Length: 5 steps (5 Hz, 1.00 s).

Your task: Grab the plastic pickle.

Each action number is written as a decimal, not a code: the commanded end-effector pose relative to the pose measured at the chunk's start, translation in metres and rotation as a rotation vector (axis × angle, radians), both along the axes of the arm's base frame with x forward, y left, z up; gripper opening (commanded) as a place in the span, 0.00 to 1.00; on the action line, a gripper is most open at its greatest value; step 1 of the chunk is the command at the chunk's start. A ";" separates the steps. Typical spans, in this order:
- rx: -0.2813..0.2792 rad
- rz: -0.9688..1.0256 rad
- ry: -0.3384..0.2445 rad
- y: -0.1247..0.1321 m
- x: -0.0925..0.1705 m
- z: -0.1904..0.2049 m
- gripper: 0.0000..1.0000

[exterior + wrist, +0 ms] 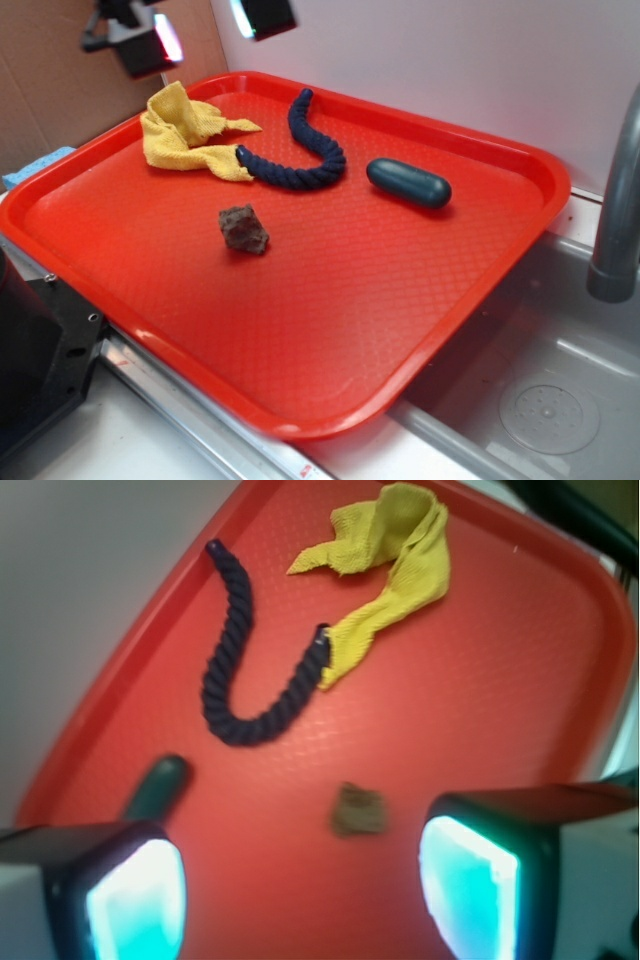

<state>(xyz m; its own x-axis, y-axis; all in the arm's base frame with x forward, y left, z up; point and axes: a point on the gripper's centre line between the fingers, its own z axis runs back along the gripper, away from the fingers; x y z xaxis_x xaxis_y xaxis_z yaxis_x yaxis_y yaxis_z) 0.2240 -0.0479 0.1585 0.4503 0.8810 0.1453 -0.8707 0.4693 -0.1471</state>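
I see my gripper [200, 30] raised high at the top edge of the exterior view. In the wrist view its two fingers [135, 895] stand wide apart, holding nothing.

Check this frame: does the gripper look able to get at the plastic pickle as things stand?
Probably yes. The plastic pickle lies alone on the red tray, apart from the navy rope and brown cube, with nothing over it. The gripper hangs open above the tray, the pickle beside its finger.
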 end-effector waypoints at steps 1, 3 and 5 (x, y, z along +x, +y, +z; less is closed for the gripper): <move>-0.020 0.185 -0.011 -0.015 0.061 -0.024 1.00; 0.063 0.180 0.037 -0.028 0.095 -0.067 1.00; 0.100 0.124 0.121 -0.034 0.105 -0.110 1.00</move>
<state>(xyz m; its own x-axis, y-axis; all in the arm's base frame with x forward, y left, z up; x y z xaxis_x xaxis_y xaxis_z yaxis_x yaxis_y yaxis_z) 0.3186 -0.0853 0.0290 0.3615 0.9145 0.1816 -0.9324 0.3539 0.0736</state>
